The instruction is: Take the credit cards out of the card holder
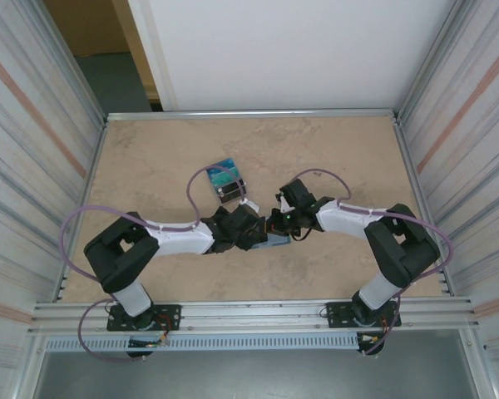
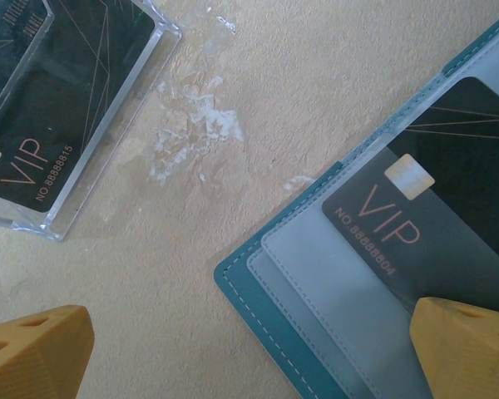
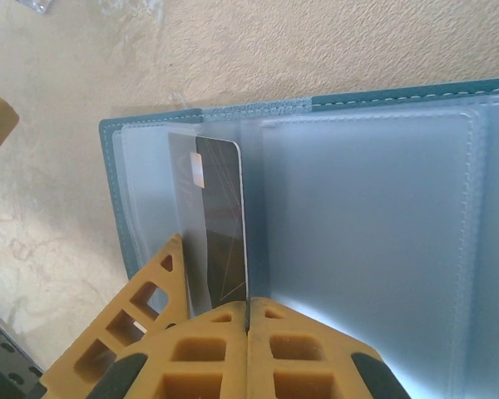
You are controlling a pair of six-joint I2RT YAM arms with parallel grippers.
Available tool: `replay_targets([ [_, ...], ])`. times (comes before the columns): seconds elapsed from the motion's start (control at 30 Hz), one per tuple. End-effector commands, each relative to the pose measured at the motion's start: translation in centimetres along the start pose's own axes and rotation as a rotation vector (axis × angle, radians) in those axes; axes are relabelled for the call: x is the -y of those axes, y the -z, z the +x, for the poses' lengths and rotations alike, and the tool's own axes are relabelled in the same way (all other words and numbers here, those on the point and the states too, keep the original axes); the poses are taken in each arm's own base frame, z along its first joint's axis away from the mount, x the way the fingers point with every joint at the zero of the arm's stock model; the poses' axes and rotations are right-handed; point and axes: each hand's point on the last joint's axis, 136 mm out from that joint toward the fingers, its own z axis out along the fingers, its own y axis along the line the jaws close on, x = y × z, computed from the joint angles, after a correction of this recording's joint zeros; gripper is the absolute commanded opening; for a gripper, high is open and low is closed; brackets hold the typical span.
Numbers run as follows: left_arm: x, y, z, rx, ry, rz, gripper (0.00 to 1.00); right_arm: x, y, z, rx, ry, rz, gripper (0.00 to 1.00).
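Extraction in hand, centre of the top view: the right gripper (image 3: 248, 312) pinches the edge of a dark credit card (image 3: 220, 216) lodged in a pocket of the open teal card holder (image 3: 366, 233), which lies flat on the mottled beige table (image 1: 150, 158). The left gripper (image 2: 249, 357) hangs wide open and empty over the holder's corner. The next move likely calls for a straight pull along the pocket. Ribbed walls flank the table, and a clear case (image 2: 116, 133) lies at upper left of the left wrist view.

Teal card holder (image 3: 366, 216) open flat, dark VIP card (image 3: 220, 216) partly out of clr pocket.
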Motion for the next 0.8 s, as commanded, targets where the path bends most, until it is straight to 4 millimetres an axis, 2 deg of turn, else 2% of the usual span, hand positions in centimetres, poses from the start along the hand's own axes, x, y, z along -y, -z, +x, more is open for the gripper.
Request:
replay_targets([
  [0.0,0.0,-0.9,1.4,-0.052,-0.027,-0.003,0.99,-0.7,0.6,0.0,0.007,-0.003,-0.056,0.00],
  [0.17,0.2,-1.1,1.6,-0.061,-0.031,0.002,0.99,-1.1,0.6,0.0,0.014,-0.013,-0.117,0.00],
  [0.37,0.3,-1.2,1.7,-0.067,-0.031,0.007,0.99,-2.0,0.2,0.2,0.005,-0.016,-0.213,0.18],
  [0.47,0.4,-1.3,1.8,-0.071,-0.032,0.009,0.99,-2.3,-0.1,0.3,0.001,-0.018,-0.244,0.23],
  [0.57,0.5,-1.3,1.8,-0.072,-0.033,0.014,0.99,-2.1,-0.6,0.3,-0.001,-0.024,-0.246,0.22],
  [0.77,0.4,-1.2,1.7,-0.071,-0.034,0.009,0.99,-0.9,-1.2,0.4,0.005,-0.038,-0.197,0.09],
])
